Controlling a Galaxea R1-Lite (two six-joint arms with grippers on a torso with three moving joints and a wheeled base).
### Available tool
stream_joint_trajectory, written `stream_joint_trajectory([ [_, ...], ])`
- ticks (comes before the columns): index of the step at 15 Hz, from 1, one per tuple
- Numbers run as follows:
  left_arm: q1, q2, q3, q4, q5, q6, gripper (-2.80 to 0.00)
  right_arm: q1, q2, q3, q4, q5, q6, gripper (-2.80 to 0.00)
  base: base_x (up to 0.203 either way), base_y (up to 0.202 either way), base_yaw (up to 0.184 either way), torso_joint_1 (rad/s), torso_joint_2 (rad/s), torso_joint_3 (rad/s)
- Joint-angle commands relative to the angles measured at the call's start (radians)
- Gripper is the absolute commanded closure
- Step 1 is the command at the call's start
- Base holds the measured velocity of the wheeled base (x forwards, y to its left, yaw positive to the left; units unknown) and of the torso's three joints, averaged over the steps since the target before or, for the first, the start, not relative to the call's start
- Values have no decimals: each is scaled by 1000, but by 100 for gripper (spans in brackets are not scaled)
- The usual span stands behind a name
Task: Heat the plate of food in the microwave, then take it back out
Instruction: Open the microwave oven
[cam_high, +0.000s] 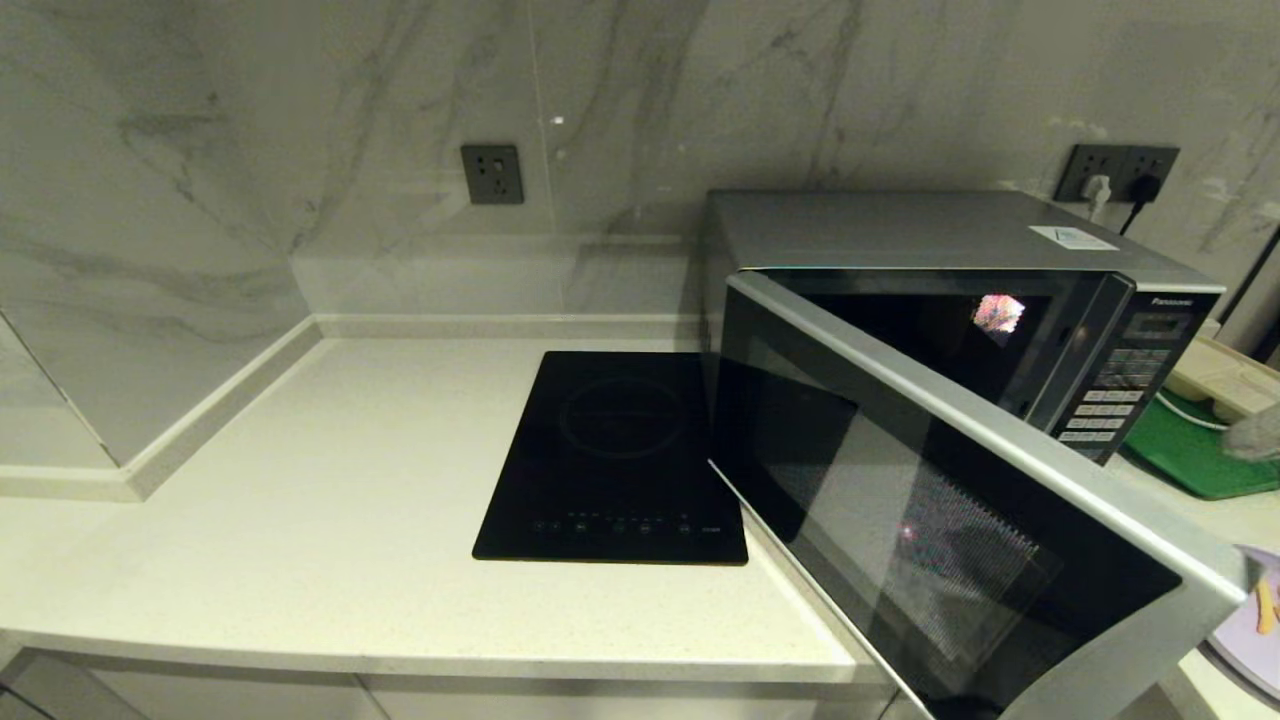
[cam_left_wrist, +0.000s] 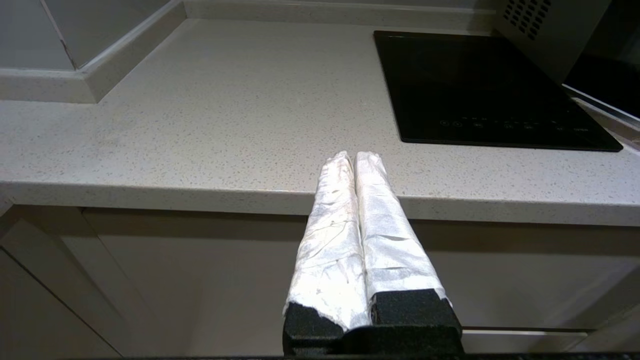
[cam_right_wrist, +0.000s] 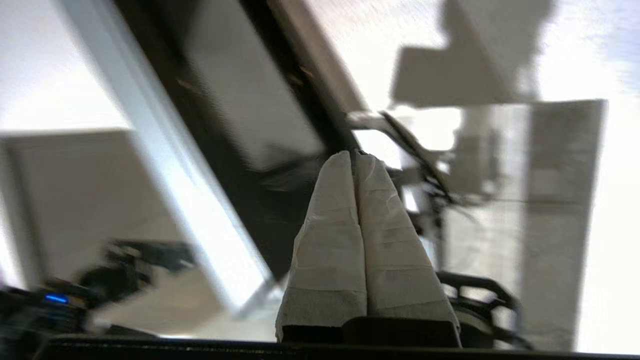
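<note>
The silver microwave (cam_high: 900, 230) stands at the right of the counter, its dark glass door (cam_high: 950, 520) swung well open toward me. The cavity behind the door looks dark, and what is inside it is hidden. At the far right edge of the head view, beside the door's end, a slice of the pale lilac plate of food (cam_high: 1250, 630) shows with an orange-yellow stick on it. My right gripper (cam_right_wrist: 354, 155) is shut and empty, close to the door's silver strip (cam_right_wrist: 165, 165); whether it touches is unclear. My left gripper (cam_left_wrist: 354, 156) is shut and empty, parked at the counter's front edge.
A flat black induction cooktop (cam_high: 615, 455) lies left of the microwave. A green tray (cam_high: 1195, 450) sits behind the button panel at the right. Marble walls close the back and left. The pale counter (cam_high: 330, 500) stretches left of the cooktop.
</note>
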Motion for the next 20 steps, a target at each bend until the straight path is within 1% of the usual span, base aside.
stream_joint_trajectory([
  [1,0,0,0,0,0,-1,0,20,-22,72,14,-24,-114,0,0,0,0,0,0,0],
  [3,0,0,0,0,0,-1,0,76,-43,96,15,-31,-143,0,0,0,0,0,0,0],
  [4,0,0,0,0,0,-1,0,112,-64,109,16,-31,-175,0,0,0,0,0,0,0],
  [5,0,0,0,0,0,-1,0,145,-80,122,16,-31,-225,0,0,0,0,0,0,0],
  [7,0,0,0,-1,0,-1,0,215,-105,134,16,-30,-246,0,0,0,0,0,0,0],
  [11,0,0,0,0,0,-1,0,372,-114,147,11,-39,-250,0,0,0,0,0,0,0],
  [14,0,0,0,0,0,-1,0,515,-79,147,-18,-148,-237,0,0,0,0,0,0,0],
  [16,0,0,0,-1,0,-1,0,554,-73,149,-85,-162,-161,0,0,0,0,0,0,0],
  [17,0,0,0,0,0,-1,0,573,-71,150,-103,-162,-147,0,0,0,0,0,0,0],
  [20,0,0,0,0,0,-1,0,655,-32,145,-117,-165,-145,0,0,0,0,0,0,0],
])
